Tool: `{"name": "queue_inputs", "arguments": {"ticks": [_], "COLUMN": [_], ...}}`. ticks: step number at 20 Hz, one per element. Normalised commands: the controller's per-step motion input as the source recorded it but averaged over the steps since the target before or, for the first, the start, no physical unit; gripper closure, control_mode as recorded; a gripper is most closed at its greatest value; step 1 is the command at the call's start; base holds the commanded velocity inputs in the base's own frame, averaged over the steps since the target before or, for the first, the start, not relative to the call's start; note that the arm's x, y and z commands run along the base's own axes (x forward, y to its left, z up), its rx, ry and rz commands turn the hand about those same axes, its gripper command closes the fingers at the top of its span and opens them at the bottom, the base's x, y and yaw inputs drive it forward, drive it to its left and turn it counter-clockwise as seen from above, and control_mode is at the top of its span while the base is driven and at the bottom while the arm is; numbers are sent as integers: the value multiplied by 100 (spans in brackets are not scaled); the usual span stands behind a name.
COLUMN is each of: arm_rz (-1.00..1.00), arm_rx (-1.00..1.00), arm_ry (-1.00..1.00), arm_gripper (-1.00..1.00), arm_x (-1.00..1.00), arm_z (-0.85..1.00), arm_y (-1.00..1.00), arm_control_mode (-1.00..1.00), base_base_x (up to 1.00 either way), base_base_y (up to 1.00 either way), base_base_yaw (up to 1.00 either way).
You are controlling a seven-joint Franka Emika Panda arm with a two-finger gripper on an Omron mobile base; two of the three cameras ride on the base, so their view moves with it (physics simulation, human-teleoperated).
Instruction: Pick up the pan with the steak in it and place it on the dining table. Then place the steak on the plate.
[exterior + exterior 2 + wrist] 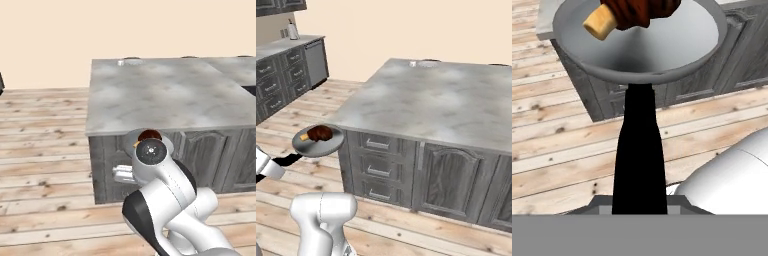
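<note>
The gripper point(639, 212) is clamped on the black handle point(639, 150) of the pan point(318, 141), carrying it in the air beside the corner of a marble-topped block of grey drawers point(378, 170), above the wooden floor point(286, 120). The pan sits roughly level, likely so the steak point(320, 133) stays put in it. Far across the marble top lies a pale round dish point(427, 63), possibly the plate.
</note>
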Motion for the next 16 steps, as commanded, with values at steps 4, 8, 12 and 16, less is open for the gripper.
{"name": "queue_inputs", "arguments": {"ticks": [4,8,12,16], "arm_rz": [0,0,0,0], "arm_rx": [0,0,0,0], "arm_ry": [0,0,0,0], "arm_gripper": [100,100,100,100], "arm_x": [0,0,0,0], "arm_z": [0,0,0,0], "arm_y": [0,0,0,0], "arm_control_mode": [100,100,100,100], "base_base_x": [14,13,12,6], "base_base_y": [100,100,100,100], "base_base_yaw": [4,3,3,5]}}
